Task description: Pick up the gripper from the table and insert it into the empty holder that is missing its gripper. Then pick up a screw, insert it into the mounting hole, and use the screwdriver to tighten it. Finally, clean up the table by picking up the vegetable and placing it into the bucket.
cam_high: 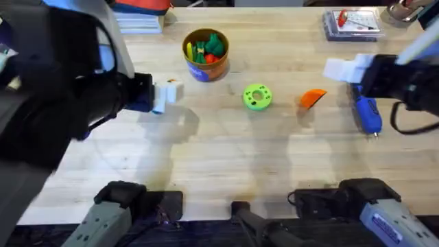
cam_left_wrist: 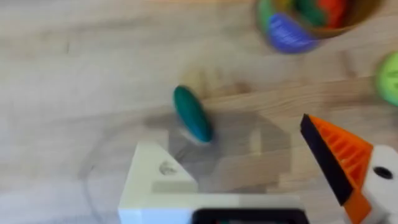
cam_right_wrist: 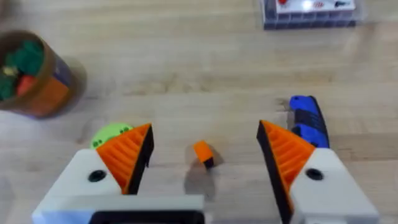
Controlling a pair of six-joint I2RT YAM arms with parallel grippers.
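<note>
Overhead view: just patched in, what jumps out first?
The orange gripper piece lies loose on the table, between the lime-green disc and the blue screwdriver. The left gripper has one bare white holder with no orange pad, and the dark green vegetable lies just beyond it.

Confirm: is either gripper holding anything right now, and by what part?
Nothing is held. The right gripper is open above the orange gripper on the table. The left gripper, one pad missing, hangs empty near the vegetable.
</note>
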